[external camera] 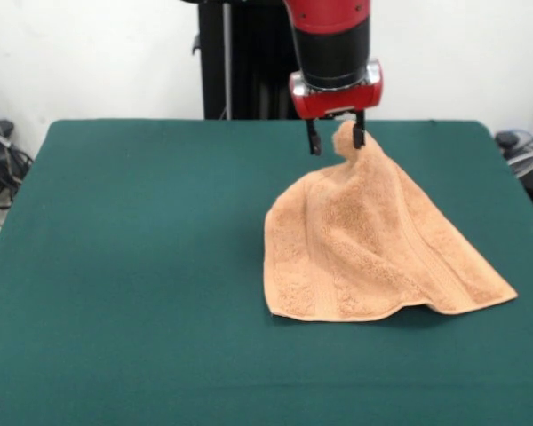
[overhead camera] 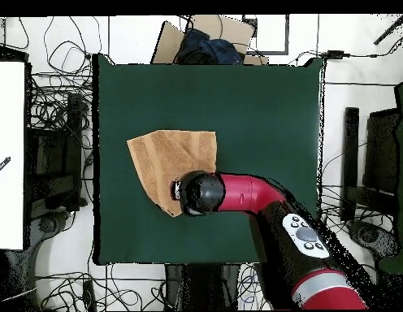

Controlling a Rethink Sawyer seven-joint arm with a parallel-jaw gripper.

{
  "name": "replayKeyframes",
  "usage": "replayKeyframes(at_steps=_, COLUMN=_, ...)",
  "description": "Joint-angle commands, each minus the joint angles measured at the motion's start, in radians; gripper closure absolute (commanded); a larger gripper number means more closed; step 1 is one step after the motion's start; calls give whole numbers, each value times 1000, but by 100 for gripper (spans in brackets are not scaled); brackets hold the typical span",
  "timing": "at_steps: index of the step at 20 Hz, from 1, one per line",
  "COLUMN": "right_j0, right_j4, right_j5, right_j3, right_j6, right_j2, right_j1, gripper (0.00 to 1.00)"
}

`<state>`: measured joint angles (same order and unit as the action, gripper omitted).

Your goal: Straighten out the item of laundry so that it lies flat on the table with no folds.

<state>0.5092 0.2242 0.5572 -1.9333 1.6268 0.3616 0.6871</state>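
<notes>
One peach-tan towel [external camera: 373, 253] sits on the dark green surface [external camera: 142, 266], toward the front view's right side, pulled up into a tent shape. Its peak is between the fingers of the gripper [external camera: 336, 135], which is open around that raised bit of cloth. From there the fabric slopes down and spreads, its lower edges and two corners resting on the surface with woven bands running down it. From overhead, the red and black arm [overhead camera: 253, 193] covers the towel's near corner.
</notes>
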Motion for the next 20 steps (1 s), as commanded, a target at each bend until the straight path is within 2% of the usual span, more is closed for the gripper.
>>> replayKeyframes(at_steps=1, right_j0=0, right_j4=65, right_j5=-58, right_j3=36, right_j6=56, right_j2=-25, right_j1=-34, gripper=0)
replayKeyframes(at_steps=13, right_j0=-23, right_j4=106, right_j5=-128, right_j3=76, right_j6=99, right_j2=-60, right_j1=-103, gripper=0)
replayKeyframes(at_steps=20, right_j0=-38, right_j4=104, right_j5=-120, right_j3=71, right_j6=108, right_j2=-69, right_j1=-84, gripper=0)
